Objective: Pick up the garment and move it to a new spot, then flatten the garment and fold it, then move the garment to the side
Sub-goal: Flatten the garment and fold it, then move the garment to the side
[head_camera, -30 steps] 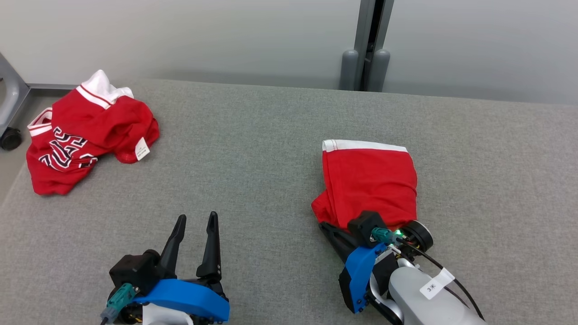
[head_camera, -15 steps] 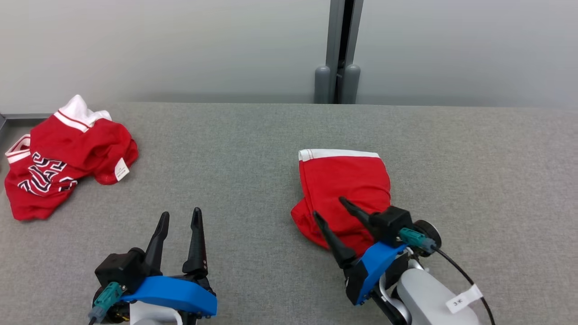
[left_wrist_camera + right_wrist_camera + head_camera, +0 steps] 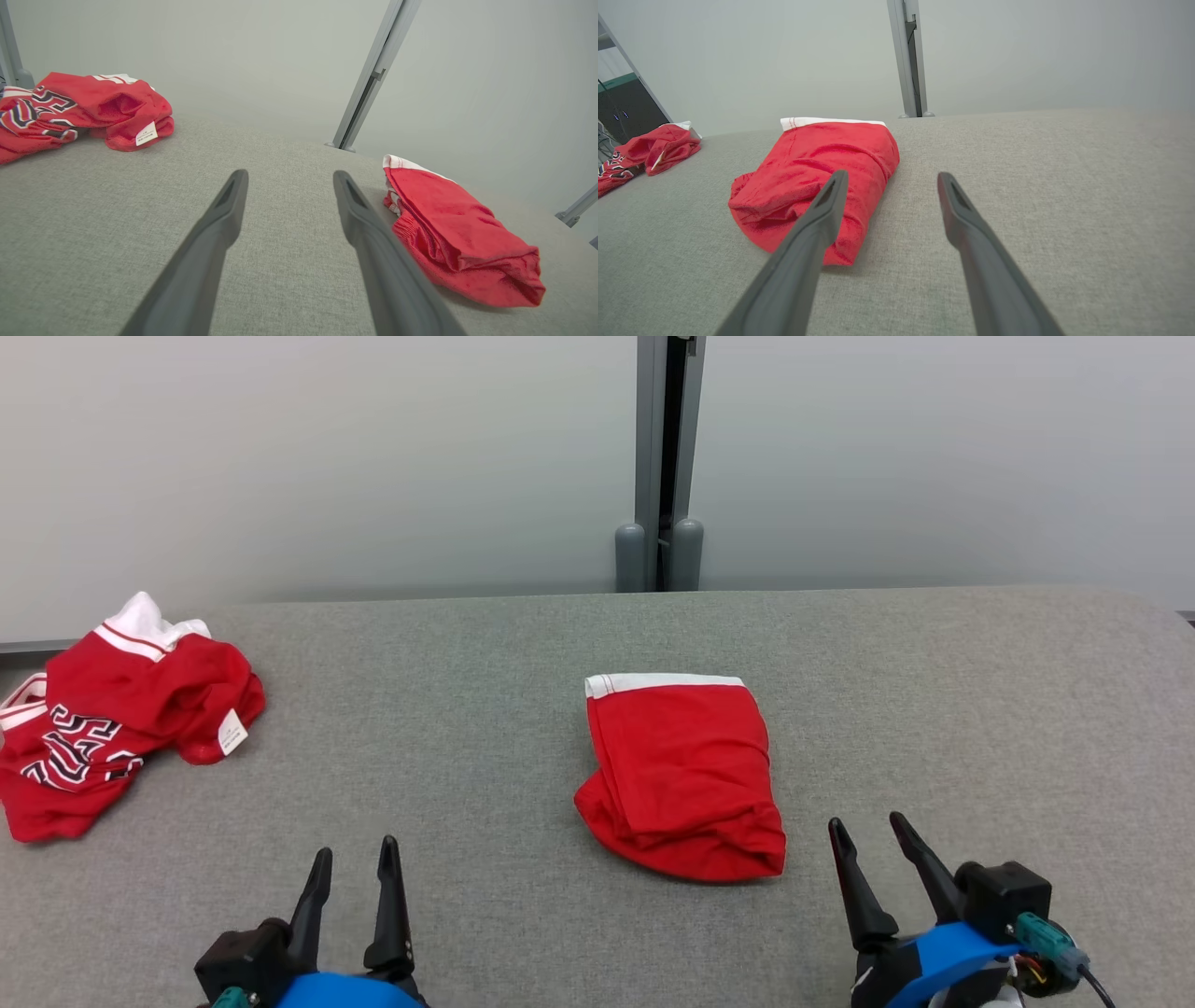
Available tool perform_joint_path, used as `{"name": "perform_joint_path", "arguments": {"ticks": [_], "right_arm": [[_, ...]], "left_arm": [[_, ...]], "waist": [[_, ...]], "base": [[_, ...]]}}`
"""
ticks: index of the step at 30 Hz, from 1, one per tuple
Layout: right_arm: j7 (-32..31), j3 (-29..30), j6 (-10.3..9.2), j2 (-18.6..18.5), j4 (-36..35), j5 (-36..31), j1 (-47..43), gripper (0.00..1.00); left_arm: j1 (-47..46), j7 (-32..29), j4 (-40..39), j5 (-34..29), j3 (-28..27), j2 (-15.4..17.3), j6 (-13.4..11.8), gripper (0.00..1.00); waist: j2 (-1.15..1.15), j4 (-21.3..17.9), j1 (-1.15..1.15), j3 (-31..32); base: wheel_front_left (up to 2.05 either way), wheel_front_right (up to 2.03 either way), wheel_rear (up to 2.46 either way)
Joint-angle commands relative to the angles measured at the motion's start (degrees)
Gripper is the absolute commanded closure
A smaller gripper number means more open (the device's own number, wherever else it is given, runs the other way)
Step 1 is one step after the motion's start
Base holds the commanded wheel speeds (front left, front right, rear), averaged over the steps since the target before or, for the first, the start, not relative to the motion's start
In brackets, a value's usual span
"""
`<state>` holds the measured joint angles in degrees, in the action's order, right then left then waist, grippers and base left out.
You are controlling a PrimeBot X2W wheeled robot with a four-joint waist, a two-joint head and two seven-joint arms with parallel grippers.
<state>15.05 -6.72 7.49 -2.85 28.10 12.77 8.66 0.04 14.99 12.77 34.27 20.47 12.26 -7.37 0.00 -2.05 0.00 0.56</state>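
A grey cloth-covered desk (image 3: 467,709) stands before a pale wall. At the far left lies a crumpled red jersey (image 3: 112,728) with white trim and black-and-white lettering. Its left side is cut off by the edge of the head view, the lettering is folded into the creases and cannot be read, and the print on its small white label is too small to make out.

At the lower left, the left pincer (image 3: 356,847) points up the view, its two dark fingers spread apart and holding nothing. Its body is cut off by the bottom edge. It is well apart from both pieces of clothing.

Near the middle of the desk lies the folded red garment (image 3: 686,775), a rough rectangle with a white band along its far edge and a rumpled near edge. How many layers it is folded into cannot be told.

Behind it, a grey post (image 3: 658,457) rises against the wall, cut off at the top.

At the lower right, the right pincer (image 3: 865,821) is spread wide and empty, near the garment's right corner but apart from it. In the right wrist view, one finger overlaps the garment's near edge and hides part of it.
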Motion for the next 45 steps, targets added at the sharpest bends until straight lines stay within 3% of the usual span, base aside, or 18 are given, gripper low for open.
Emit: {"name": "perform_joint_path", "arguments": {"ticks": [1, 10, 34, 39, 41, 45], "right_arm": [[0.15, 0.7, 0.0, -0.07, -0.92, -0.67, -1.56, 0.0], [-0.28, 1.87, 0.0, -0.09, -3.51, -0.55, -3.56, 0.0], [-1.09, 2.61, 0.0, -0.09, -2.02, -1.45, -2.81, 0.0], [-5.21, 2.57, 0.0, -0.07, -2.44, -3.98, 1.75, 0.0], [-8.04, 2.61, 0.0, -0.11, -2.35, -1.85, 4.6, 0.0], [-15.36, 3.65, 0.0, -0.1, -0.95, -4.46, 10.98, 0.0]], "left_arm": [[1.18, 0.27, 0.15, -0.75, -0.88, -0.27, 0.56, 0.0], [4.58, 0.28, 1.36, -5.02, -2.98, -0.17, 1.73, 0.0], [4.57, 0.28, 2.95, -7.77, -4.9, -2.54, 4.03, 0.0], [3.9, 0.28, 3.11, -8.19, -5.1, -2.68, 4.33, 0.0], [3.38, 0.28, 3.1, -8.32, -5.02, -2.81, 4.32, 0.0], [2.34, 0.28, 3.02, -8.75, -4.98, -3.09, 4.65, 0.0]], "waist": [[0.0, -0.18, 0.0, 0.07], [0.0, -0.92, 0.0, -0.22], [0.0, -0.09, 0.0, 0.01], [0.0, 0.21, 0.0, -0.48], [0.0, 0.55, 0.0, -0.9], [0.0, 1.99, 0.0, -2.22]], "base": [[0.0, 0.0, 0.0], [0.0, 0.0, 0.0], [0.0, 0.0, 0.0], [0.0, 0.0, 0.0], [0.0, 0.0, 0.0], [0.0, 0.0, 0.0]]}}
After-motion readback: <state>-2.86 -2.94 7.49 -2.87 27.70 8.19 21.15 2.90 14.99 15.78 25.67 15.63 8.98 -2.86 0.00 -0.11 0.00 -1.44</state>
